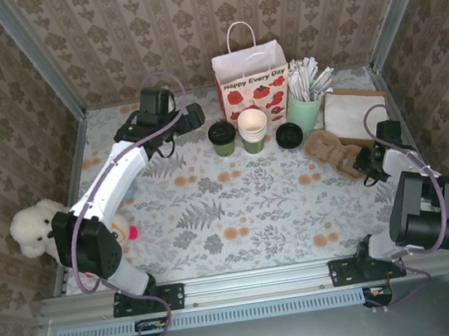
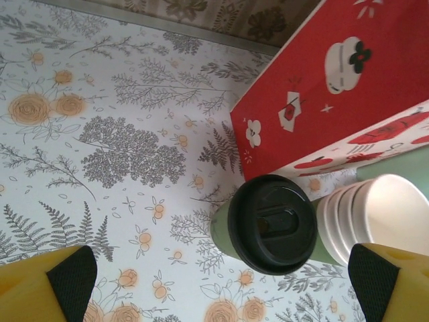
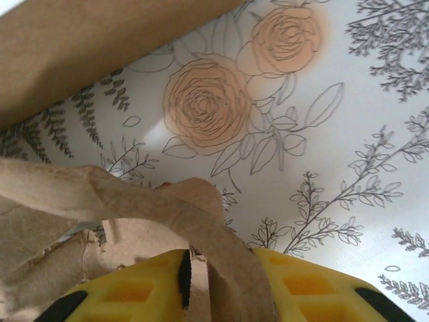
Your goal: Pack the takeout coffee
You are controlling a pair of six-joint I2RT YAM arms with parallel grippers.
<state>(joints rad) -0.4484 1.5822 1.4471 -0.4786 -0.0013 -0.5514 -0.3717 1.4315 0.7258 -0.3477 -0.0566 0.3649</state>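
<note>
The takeout coffee point(image 1: 222, 137), a dark green cup with a black lid point(image 2: 271, 225), stands upright at the back of the table beside a stack of cream-rimmed cups point(image 1: 253, 128). My left gripper point(image 1: 197, 117) hovers just left of it, open wide. In the left wrist view the cup sits ahead of the left gripper point(image 2: 221, 295), between the lines of its two yellow fingers point(image 2: 70, 282) and untouched. My right gripper point(image 1: 372, 161) is at the right side, closing on the rim of a brown cardboard cup carrier point(image 1: 333, 151). The right wrist view has the strip of carrier point(image 3: 134, 201) between the fingers of the right gripper point(image 3: 214, 285).
A red-and-white paper bag point(image 1: 251, 79) stands right behind the cups. A loose black lid point(image 1: 289, 135) and a mint cup of wrapped sticks point(image 1: 304, 108) are to its right. A shallow brown box point(image 1: 357, 114) lies at back right. A plush toy point(image 1: 35, 228) sits at the left edge.
</note>
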